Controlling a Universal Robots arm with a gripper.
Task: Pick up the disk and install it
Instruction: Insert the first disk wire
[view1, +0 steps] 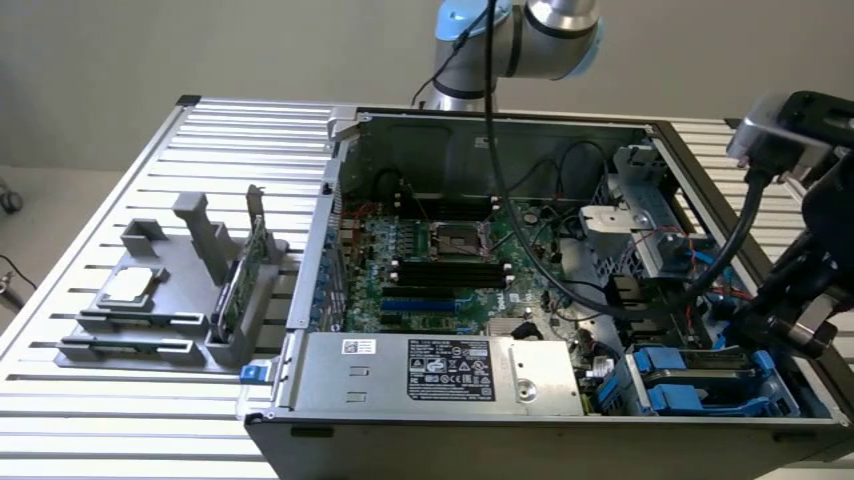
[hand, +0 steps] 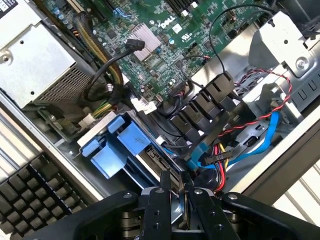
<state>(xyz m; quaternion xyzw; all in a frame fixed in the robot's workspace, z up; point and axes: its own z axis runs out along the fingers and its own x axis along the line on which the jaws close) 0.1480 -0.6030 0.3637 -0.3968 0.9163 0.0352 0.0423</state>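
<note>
The disk (view1: 697, 357) lies low in the drive bay, at the corner of the case (view1: 534, 440) nearest the camera on the exterior view's right. Its grey top is level, with blue rails (view1: 667, 385) beside it. In the wrist view the disk (hand: 152, 159) is a dark slab that runs from the fingers (hand: 162, 192) into the bay, next to a blue rail (hand: 117, 147).

The gripper (hand: 175, 186) is at the near end of the disk. Its jaws are drawn close together with only a thin grey edge between them, in line with the disk, so they seem to pinch that end. In the exterior view the gripper (view1: 798, 322) hangs over the right wall of the case, just beside the bay.

Around the bay there is a bundle of cables. A blue cable (hand: 250, 145) and some red and black wires pass near the disk. The power supply (view1: 441, 370) sits along the front wall of the case, left of the bay. Behind both is the green board (view1: 441, 250), and black cables cross over it.

The case stands open on a slatted table (view1: 120, 430). On the exterior view's left, well apart from the case, a grey holder (view1: 147, 350) carries a square chip (view1: 130, 287) and an upright green card (view1: 230, 290). The arm (view1: 534, 30) comes down from behind the case.
</note>
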